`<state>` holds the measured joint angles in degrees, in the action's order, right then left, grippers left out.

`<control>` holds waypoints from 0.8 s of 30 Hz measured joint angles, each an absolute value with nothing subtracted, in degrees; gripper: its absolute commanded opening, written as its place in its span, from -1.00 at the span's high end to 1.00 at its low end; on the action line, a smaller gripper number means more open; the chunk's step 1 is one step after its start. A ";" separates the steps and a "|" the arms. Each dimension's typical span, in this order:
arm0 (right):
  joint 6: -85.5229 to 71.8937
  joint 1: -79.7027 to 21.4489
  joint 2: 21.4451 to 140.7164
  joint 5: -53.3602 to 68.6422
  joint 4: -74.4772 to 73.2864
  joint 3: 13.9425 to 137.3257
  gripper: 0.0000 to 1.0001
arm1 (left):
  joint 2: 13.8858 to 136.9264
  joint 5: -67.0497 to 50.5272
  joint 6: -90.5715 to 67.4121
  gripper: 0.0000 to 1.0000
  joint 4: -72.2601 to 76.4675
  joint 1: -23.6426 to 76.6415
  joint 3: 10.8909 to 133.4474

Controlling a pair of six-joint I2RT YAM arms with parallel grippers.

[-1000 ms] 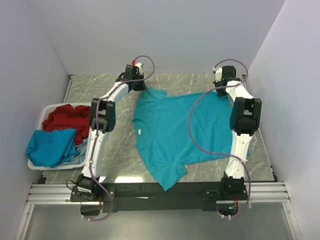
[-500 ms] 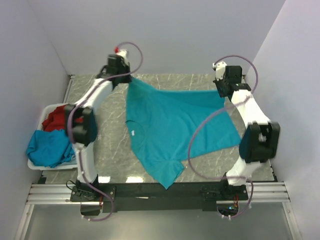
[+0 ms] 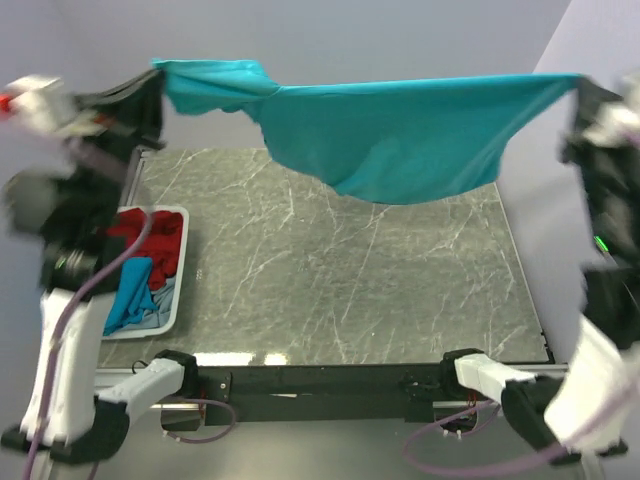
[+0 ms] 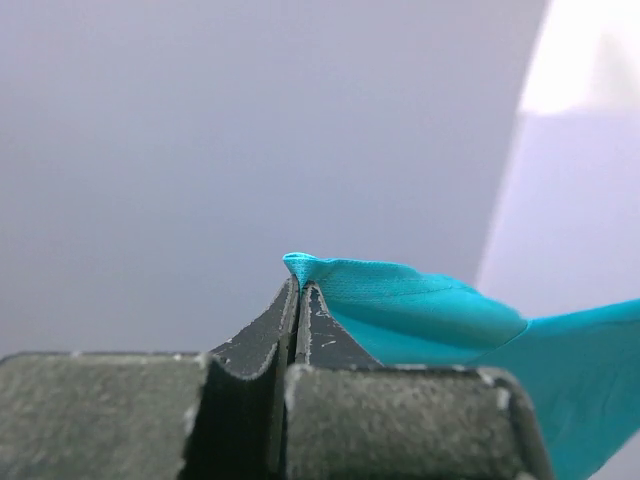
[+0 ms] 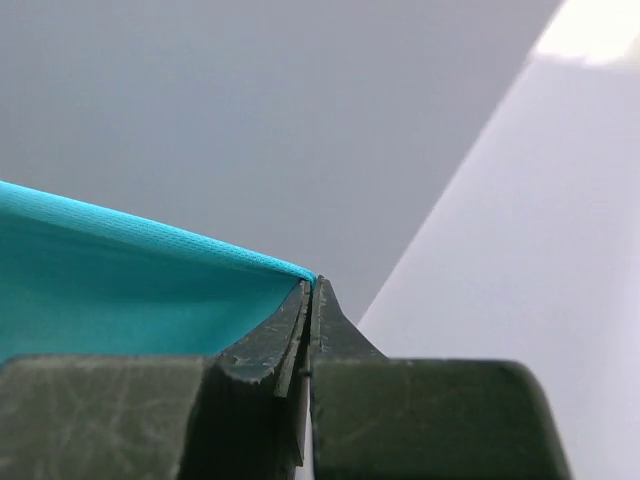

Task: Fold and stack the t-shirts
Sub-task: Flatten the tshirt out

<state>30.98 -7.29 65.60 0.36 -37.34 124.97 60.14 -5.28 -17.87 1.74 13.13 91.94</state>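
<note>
Left arm (image 3: 68, 235) and right arm (image 3: 605, 190) stretch high, jaws clamped.

right jaws: pressed together | held: teal t-shirt (image 5: 100, 290) edge, stretched leftward

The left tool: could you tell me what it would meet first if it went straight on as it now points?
The left tool, shut on the edge of the teal-blue cloth t-shirt, seems to have a free line up to the plain grey wall; its distance is unclear.

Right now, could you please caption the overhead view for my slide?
Left gripper and right gripper hold a teal t-shirt stretched above the table, basket of shirts at left.
</note>
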 measured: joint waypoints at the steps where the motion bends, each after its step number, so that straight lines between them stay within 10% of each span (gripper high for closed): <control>1: 30.96 -7.18 64.18 0.51 -37.28 126.78 1.00 | 57.84 -6.02 -18.68 0.99 2.76 13.21 91.92; 13: 30.72 -3.46 49.78 1.30 -37.28 131.07 1.00 | 48.84 -16.75 -25.85 0.99 9.91 13.47 99.00; 24: 28.73 -3.36 49.23 0.47 -31.94 97.71 1.00 | 48.12 -15.59 -25.47 0.99 10.04 13.47 77.60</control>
<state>28.73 -3.36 49.23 0.47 -31.94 97.71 48.12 -15.59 -25.47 10.04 13.47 77.60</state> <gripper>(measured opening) 0.007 0.013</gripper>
